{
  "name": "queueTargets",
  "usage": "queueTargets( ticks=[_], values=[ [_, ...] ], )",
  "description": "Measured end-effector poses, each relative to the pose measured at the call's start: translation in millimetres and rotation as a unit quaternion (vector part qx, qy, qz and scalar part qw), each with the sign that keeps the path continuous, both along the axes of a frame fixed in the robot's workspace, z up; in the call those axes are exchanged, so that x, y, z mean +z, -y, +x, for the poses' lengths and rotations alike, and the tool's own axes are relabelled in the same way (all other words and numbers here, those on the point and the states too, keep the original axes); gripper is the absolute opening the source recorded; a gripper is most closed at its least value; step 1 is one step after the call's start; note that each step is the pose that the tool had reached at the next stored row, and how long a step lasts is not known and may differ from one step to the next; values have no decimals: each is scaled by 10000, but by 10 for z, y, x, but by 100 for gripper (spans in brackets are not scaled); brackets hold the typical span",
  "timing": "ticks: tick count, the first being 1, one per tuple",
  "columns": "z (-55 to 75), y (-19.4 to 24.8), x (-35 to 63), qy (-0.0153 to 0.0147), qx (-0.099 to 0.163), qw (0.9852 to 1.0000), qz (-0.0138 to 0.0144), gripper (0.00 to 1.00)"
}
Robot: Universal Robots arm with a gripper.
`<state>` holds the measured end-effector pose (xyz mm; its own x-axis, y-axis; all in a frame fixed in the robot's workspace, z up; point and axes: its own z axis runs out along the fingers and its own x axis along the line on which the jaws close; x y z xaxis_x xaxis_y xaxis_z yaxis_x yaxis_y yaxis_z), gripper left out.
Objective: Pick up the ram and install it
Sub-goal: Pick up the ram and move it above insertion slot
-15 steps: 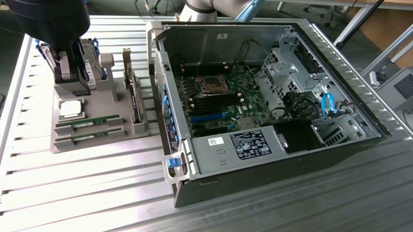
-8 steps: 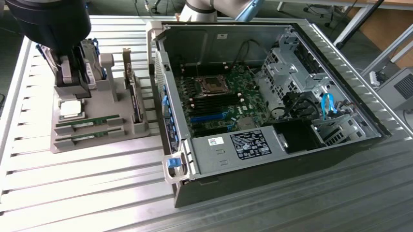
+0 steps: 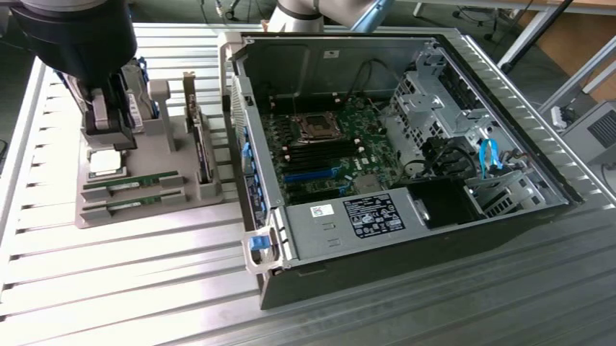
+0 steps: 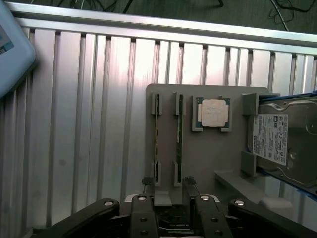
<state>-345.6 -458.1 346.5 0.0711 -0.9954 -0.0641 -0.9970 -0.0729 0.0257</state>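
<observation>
Two green ram sticks stand on edge in slots of a grey holder at the exterior view's left. In the wrist view they appear as two thin parallel strips. My gripper hangs above the near part of the holder, in line with the ram sticks. In the wrist view the gripper is open, its fingertips spread wider than the two sticks, with nothing held between them.
An open computer case lies at the exterior view's right, its motherboard showing dark memory slots. On the holder are also an upright dark expansion card, the CPU and a hard drive. Ribbed metal table.
</observation>
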Motion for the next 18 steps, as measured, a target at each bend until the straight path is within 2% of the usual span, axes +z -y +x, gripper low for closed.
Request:
queueTargets(
  ticks=[6,18],
  values=[
    [-1,60,-31,0,1,10000,9,35],
    [-6,128,-99,-1,1,10000,15,35]
  ],
)
